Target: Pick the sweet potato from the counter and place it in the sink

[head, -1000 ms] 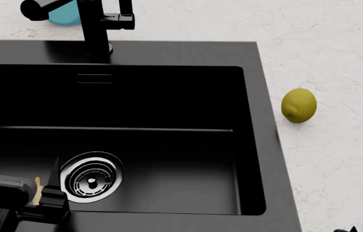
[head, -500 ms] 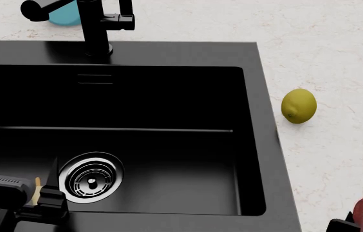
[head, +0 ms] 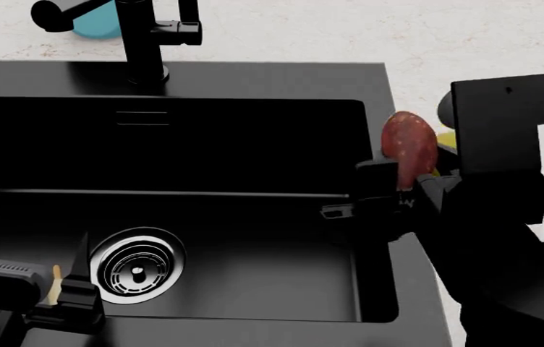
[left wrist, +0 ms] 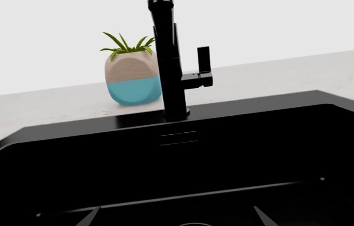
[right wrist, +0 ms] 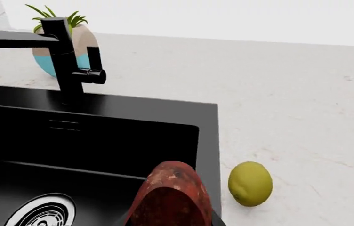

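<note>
My right gripper (head: 405, 185) is shut on the sweet potato (head: 409, 147), a dark reddish-brown tuber that stands upright between the jaws. It hangs over the right rim of the black sink (head: 402, 130), above the basin's edge. In the right wrist view the sweet potato (right wrist: 169, 195) fills the space between the jaws of the gripper (right wrist: 171, 221), with the basin below and to one side. My left gripper (head: 29, 243) is open and empty, held above the front of the sink, left of the chrome drain (head: 137, 264) in the head view; its spread fingertips (left wrist: 89, 218) show in the left wrist view.
A black faucet (head: 147, 40) stands at the sink's back rim, with a blue and tan plant pot (right wrist: 70, 47) behind it. A yellow-green lemon (right wrist: 250, 183) lies on the white counter (right wrist: 302, 117) just right of the sink; my right arm mostly hides it in the head view.
My right arm has come up from the bottom right corner with the sweet potato, moving up and left to the sink's right rim and covering the lemon. The left arm has stayed put.
</note>
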Available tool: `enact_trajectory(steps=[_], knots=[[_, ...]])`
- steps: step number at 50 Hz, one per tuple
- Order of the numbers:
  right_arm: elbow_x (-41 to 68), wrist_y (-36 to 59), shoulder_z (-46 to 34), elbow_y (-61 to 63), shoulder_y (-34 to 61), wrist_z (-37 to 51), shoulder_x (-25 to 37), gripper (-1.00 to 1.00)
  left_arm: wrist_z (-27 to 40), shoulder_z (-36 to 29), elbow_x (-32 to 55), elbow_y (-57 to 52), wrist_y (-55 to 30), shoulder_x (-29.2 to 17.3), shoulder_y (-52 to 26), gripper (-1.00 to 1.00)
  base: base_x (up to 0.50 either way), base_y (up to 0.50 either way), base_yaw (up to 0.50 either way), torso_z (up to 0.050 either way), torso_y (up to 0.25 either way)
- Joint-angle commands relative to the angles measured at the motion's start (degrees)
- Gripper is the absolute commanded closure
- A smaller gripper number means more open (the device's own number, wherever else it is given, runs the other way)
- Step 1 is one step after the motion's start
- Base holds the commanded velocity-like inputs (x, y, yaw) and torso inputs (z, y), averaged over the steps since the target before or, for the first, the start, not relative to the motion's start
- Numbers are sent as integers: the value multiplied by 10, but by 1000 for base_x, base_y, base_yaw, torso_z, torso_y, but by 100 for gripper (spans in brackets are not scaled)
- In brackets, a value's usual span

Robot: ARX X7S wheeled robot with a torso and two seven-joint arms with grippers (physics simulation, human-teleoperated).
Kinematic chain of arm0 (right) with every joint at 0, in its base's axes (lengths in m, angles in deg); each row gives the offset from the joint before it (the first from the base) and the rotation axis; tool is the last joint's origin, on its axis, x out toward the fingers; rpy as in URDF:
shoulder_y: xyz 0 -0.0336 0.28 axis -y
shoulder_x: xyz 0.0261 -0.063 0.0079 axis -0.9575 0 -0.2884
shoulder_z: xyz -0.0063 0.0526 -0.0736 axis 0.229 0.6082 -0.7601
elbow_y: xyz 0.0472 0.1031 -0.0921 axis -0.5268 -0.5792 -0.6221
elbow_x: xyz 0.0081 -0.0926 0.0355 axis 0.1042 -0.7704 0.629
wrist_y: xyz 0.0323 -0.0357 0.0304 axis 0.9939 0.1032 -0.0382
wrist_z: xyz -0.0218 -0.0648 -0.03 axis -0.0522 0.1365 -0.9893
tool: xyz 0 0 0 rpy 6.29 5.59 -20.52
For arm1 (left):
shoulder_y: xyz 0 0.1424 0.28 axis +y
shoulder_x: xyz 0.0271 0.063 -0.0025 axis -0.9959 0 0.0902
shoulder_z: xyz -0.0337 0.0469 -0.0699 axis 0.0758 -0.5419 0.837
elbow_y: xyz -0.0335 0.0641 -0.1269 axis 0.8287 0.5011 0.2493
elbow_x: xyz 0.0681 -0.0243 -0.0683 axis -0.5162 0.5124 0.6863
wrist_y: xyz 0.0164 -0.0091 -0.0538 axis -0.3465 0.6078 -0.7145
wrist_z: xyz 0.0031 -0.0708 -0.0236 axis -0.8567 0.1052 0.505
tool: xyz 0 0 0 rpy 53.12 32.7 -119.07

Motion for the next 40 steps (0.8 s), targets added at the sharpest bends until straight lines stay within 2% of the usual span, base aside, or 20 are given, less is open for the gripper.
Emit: enact_trajectory(steps=[1,11,17,24,34,40], knots=[[-98,-25,-157,-218,185,-146,-73,100,-1,0,6,-1,5,-2,2,-100,0,0,0,0,0],[-216,-122,-298,-535,305,-357,-171,100,-1,-4,9,0,3,-2,-2,-100,0,0,0,0,0],[-271,-185,-359,-698,343,-456,-231,100,-2,-6,11,-8,0,-4,-3,-100,0,0,0,0,0],[-305,-220,-413,-806,353,-532,-286,100,-2,-8,14,-9,-1,-5,-6,-100,0,0,0,0,0],[-82,-280,-720,-834,335,-513,-293,100,-1,-9,18,-15,-4,-8,-6,-100,0,0,0,0,0],[1,-312,-831,-834,324,-505,-293,100,-1,-9,20,-20,-7,-11,-6,-100,0,0,0,0,0]])
